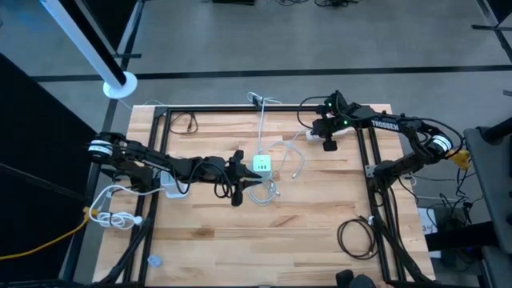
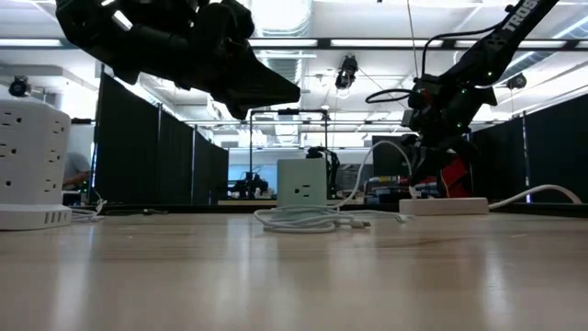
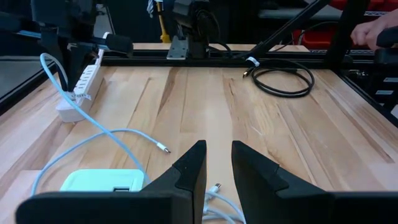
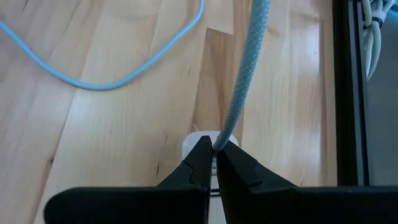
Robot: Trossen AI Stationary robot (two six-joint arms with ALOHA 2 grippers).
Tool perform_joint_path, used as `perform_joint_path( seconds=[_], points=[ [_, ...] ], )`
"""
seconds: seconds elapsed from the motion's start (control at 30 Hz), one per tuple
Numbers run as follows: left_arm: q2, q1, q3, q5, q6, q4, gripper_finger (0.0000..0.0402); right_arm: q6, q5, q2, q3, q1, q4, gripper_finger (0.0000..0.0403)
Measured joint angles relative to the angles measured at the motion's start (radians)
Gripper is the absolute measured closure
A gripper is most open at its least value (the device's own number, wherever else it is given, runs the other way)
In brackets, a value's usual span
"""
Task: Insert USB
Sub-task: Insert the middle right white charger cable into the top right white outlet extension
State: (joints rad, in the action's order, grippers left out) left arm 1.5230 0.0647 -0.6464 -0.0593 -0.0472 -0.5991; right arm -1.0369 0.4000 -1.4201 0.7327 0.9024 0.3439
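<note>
**Right arm holding cable at the power strip, plug not yet seated**

At the table's one o'clock corner, the right gripper (image 4: 213, 155) is pinching a pale blue braided cable (image 4: 245, 74) directly above the white power strip (image 1: 340, 133); its fingers are clenched on the cord just over the strip's end. Judging by that hold, the insertion step is under way: the connector itself is hidden between fingertips and strip, so whether it is already seated cannot be told. The next move would seem to call for a straight, steady push down along the socket's line, with the cord kept from twisting.

Near the table's centre, the left gripper (image 3: 217, 165) is hovering just at nine o'clock of the mint-green charger block (image 1: 262, 165), its fingers narrowly parted and grasping nothing. A loose white USB plug (image 3: 163, 149) is lying on the wood beyond it.

Counted: two arms, one green charger block, one white power strip at one o'clock, one boxy white outlet tower (image 2: 32, 156) seen at the low view's edge, one coiled black cable (image 1: 357, 238) at five o'clock, and a bundle of white cords (image 1: 262, 194) beside the charger.
</note>
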Motion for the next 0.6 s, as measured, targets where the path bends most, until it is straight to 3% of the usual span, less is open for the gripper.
perform_joint_path(
  seconds=[0.6],
  points=[
    [0.0,0.0,0.0,0.0,0.0,0.0,0.0337,0.068,-0.031,0.0,0.0,0.006,0.008,0.0403]
  ],
)
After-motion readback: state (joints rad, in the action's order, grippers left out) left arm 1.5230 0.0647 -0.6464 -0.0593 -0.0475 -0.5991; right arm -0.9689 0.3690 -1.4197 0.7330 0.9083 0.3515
